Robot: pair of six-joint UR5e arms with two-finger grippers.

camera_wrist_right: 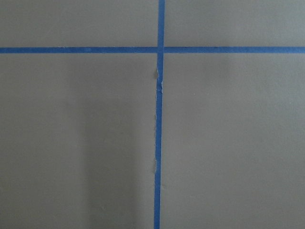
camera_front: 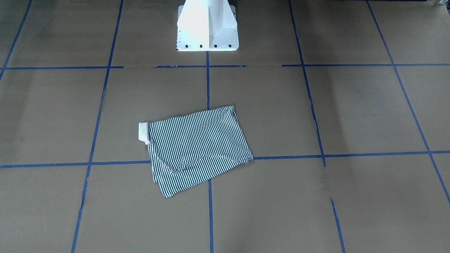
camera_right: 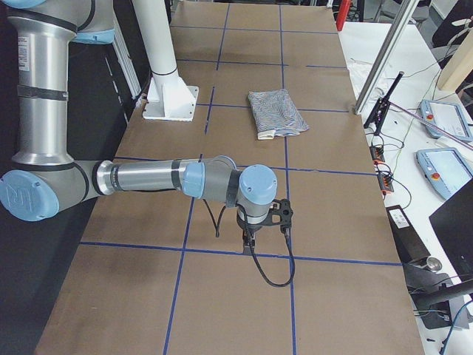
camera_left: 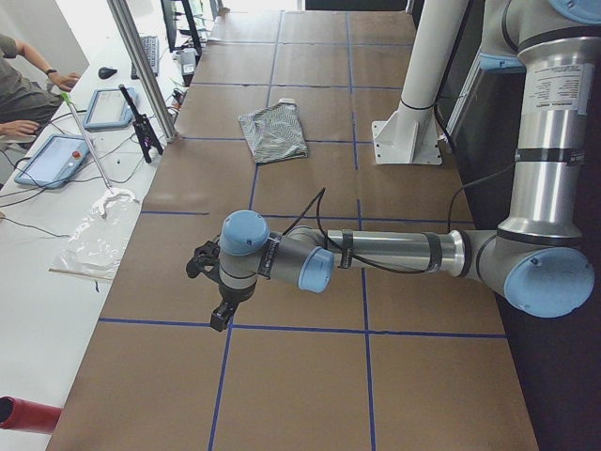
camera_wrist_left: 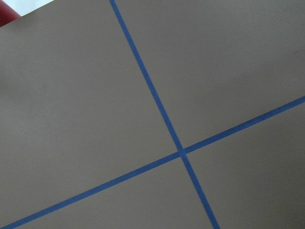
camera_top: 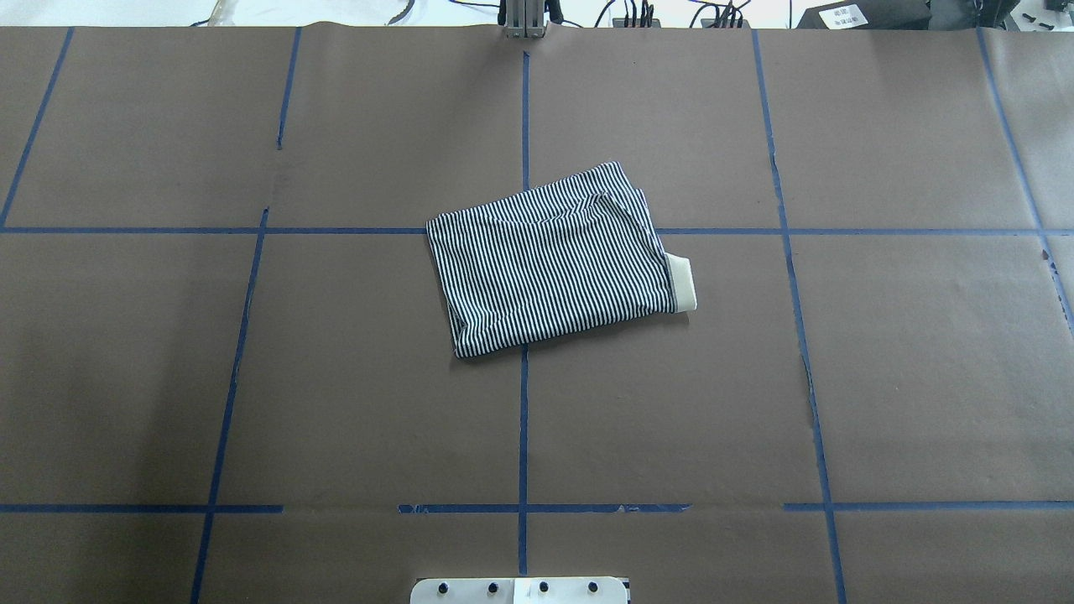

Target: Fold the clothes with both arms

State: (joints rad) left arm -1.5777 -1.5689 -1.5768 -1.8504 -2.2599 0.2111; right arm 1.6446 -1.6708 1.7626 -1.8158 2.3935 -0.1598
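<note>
Saw the shirt folded into a compact rectangle, lying mid-table across a tape crossing, with the collar poking out on the robot's right. Found the left gripper high over the table's left end and the right gripper high over its right end, both well apart from the shirt. Could not tell whether either stood wide or narrow. Caught table and tape in both wrist views, plus something red in the left one's corner.

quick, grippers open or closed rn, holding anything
left gripper: cannot tell open or shut; not on the polo shirt
right gripper: cannot tell; not on it either
</note>
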